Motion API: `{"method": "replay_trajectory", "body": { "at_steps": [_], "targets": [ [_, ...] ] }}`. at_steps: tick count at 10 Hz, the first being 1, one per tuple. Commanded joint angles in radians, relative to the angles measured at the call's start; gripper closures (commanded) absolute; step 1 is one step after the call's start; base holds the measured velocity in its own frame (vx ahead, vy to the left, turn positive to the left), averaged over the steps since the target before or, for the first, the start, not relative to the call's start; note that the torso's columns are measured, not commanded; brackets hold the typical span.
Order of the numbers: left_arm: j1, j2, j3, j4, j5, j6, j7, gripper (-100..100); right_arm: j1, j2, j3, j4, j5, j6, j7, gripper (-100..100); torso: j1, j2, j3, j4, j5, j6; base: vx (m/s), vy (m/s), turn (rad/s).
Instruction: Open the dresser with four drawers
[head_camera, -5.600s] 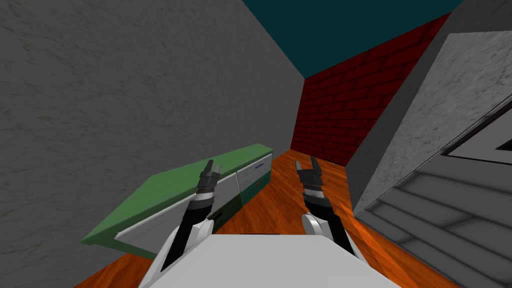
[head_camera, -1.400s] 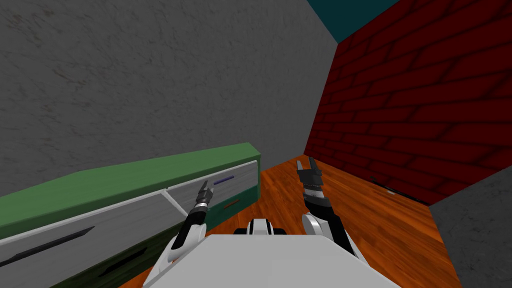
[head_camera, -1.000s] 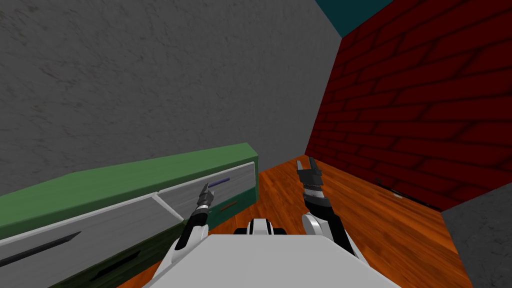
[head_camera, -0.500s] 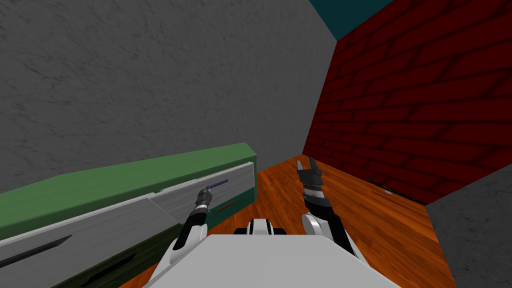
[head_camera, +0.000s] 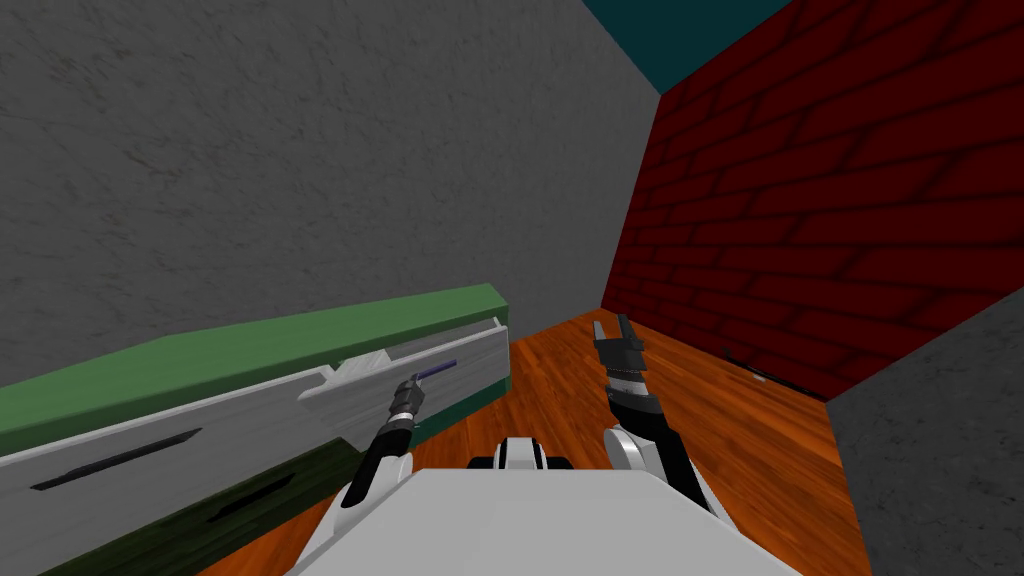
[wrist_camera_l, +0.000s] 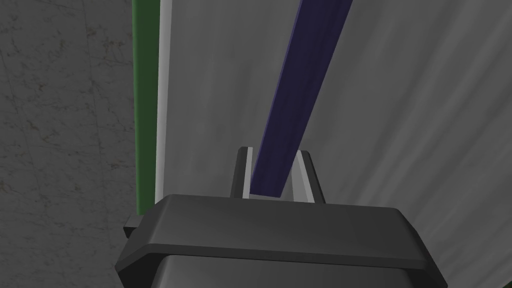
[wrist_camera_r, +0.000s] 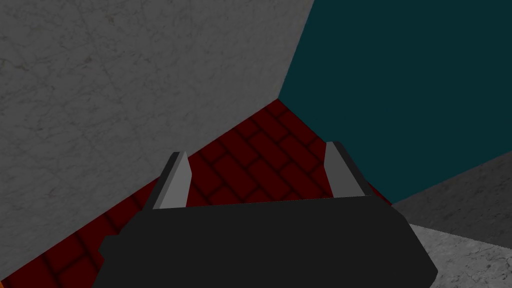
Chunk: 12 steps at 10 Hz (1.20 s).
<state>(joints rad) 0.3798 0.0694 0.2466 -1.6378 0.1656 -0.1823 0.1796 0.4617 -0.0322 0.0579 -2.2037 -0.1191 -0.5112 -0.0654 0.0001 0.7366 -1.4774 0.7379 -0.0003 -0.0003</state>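
The green-topped dresser (head_camera: 250, 350) runs along the grey wall (head_camera: 300, 150) on my left, and its upper right drawer (head_camera: 475, 352) stands slightly proud of its neighbour. My left gripper (wrist_camera_l: 274, 152) pinches that drawer's dark blue handle (wrist_camera_l: 300, 80) between its fingers. My right gripper (head_camera: 612, 330) hangs with its fingers spread above the orange wooden floor (head_camera: 760, 440), near the red brick wall (head_camera: 850, 220).

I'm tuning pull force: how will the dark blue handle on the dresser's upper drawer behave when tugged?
The handle looks like a straight rigid bar, so probably won't flex. The left gripper pinches its smooth, thin shaft near one end, so it may slip or skew the drawer. That drawer stands partly out of the dresser, suggesting it slides easily.
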Motion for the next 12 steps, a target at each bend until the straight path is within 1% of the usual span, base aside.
{"method": "replay_trajectory", "body": {
  "at_steps": [1,2,3,4,5,12],
  "targets": [
    [0.014,-0.001,-0.007,-0.014,0.0,-0.001,0.002,100,0.0,0.0,0.0,0.0,0.0,0.0,0.0,0,-0.001,0.003,0.003,0.0,0.001,0.0,-0.18,-0.095,0.014],
    [0.02,-0.001,-0.009,-0.019,0.0,-0.002,0.002,100,0.0,0.0,0.0,0.0,0.0,0.0,0.0,0,-0.002,0.004,0.003,0.0,0.001,0.001,-0.173,-0.108,0.015],
    [0.015,-0.001,-0.006,-0.016,-0.001,-0.002,0.001,100,0.0,0.0,0.0,0.0,0.0,0.0,0.0,0,-0.002,0.002,0.002,0.0,0.001,0.001,-0.083,-0.054,0.01],
    [0.042,0.005,0.0,-0.063,0.006,0.036,0.008,-100,0.0,0.0,0.0,0.0,0.0,0.0,0.0,0,0.001,-0.003,-0.001,0.001,0.0,0.001,-0.009,-0.02,-0.019],
    [0.042,0.005,0.0,-0.068,0.006,0.036,0.008,-100,0.0,0.0,0.0,0.0,0.0,0.0,0.0,0,0.002,-0.005,-0.003,-0.001,0.0,0.001,0.012,-0.013,-0.008],
    [0.125,0.026,0.022,-0.258,0.032,0.159,0.033,-100,0.0,0.0,0.0,0.0,0.0,0.0,0.0,0,-0.001,0.002,0.002,0.001,0.0,0.0,0.019,-0.011,-0.012]
  ]
}}
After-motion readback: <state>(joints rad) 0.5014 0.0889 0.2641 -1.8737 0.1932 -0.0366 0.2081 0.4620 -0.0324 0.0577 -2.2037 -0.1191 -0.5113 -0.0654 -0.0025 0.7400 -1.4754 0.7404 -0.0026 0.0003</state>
